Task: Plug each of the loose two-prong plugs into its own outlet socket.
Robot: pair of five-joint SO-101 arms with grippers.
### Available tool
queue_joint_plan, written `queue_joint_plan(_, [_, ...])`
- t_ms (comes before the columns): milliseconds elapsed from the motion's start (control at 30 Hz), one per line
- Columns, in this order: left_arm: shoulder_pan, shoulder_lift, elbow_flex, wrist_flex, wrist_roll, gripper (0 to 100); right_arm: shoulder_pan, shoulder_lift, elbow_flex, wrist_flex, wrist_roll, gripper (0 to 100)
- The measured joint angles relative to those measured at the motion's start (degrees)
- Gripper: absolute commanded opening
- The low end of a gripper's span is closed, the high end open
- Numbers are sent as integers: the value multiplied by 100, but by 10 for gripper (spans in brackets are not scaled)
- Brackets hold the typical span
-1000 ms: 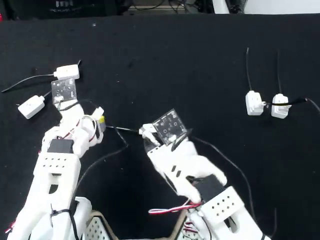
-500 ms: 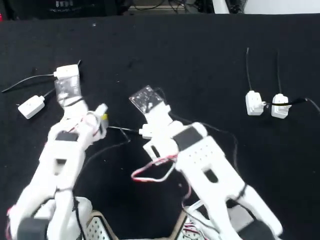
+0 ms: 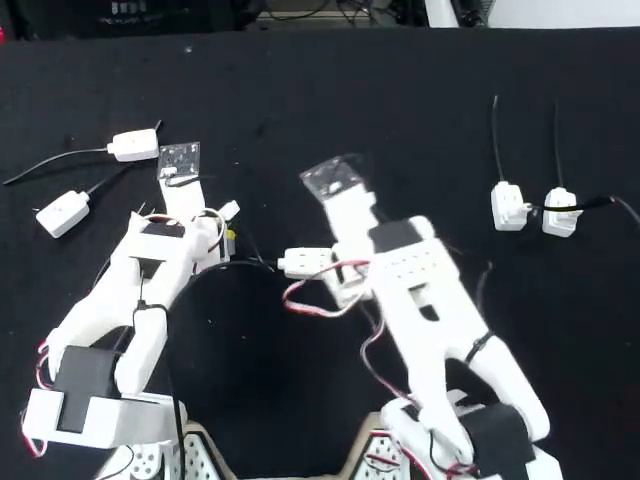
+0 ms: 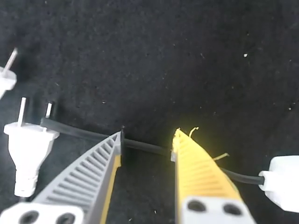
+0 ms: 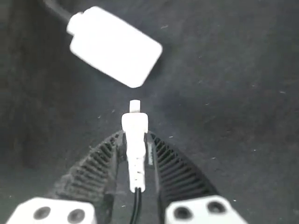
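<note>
My right gripper (image 5: pixel 135 136) is shut on a slim white plug (image 5: pixel 135 123); its black cord runs back between the fingers. A short gap beyond the plug's tip lies a white socket block (image 5: pixel 114 46). My left gripper (image 4: pixel 148 135) is open low over the black cloth, one grey and one yellow finger astride a black cord (image 4: pixel 145 145). Beside it lies a loose white two-prong plug (image 4: pixel 25 144). In the high view, two white blocks (image 3: pixel 135 145) (image 3: pixel 62 212) lie at the far left, and both arms stand mid-table.
Two more white corded pieces (image 3: pixel 508 205) (image 3: pixel 560 212) sit side by side at the right of the cloth. A white piece on a black cord (image 3: pixel 305 262) lies between the two arms. Thin cords trail across the cloth. Another white piece (image 4: pixel 285 182) ends the cord under my left gripper.
In the high view both arms have lowered their grippers towards the cloth. The left-hand arm's end swung right, away from the white block; the right-hand arm's end moved right too.
</note>
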Motion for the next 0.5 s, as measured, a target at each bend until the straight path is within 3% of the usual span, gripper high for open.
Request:
queue_joint_plan(300, [264, -9, -97, 589, 0, 177, 255, 281, -448, -18, 105, 11])
queue_joint_plan(500, [264, -79, -114, 756, 281, 177, 255, 281, -721, 791, 123, 11])
